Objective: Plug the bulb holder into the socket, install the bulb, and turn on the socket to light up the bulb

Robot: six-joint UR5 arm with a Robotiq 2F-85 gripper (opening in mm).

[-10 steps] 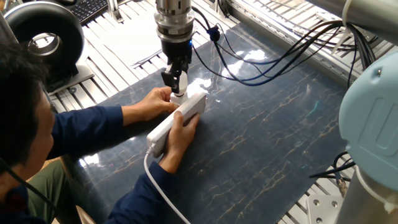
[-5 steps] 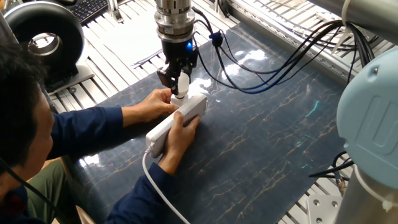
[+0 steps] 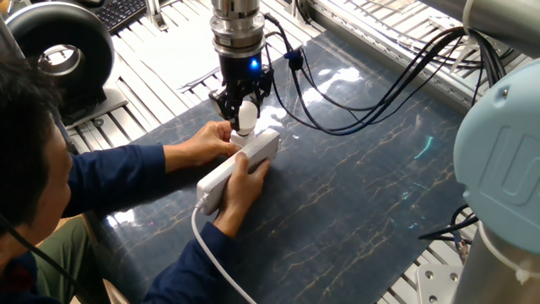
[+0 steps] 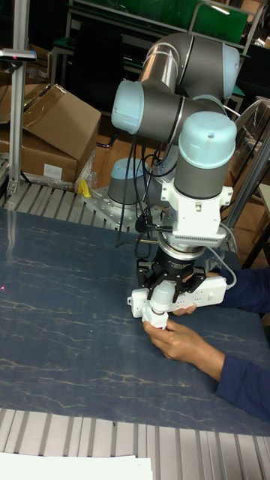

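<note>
The bulb (image 3: 247,115) stands upright in the bulb holder (image 4: 156,319) at the far end of the socket (image 3: 240,168), which a person's hands (image 3: 209,141) steady on the dark marbled mat (image 3: 363,186). The gripper (image 3: 243,105) sits spread around the bulb's dome, its fingers just clear and gripping nothing. To seat the bulb well it should close squarely on the dome and twist about the holder's axis without side load; a second ago the jaws were pinched on the bulb, and have since opened and turned.
</note>
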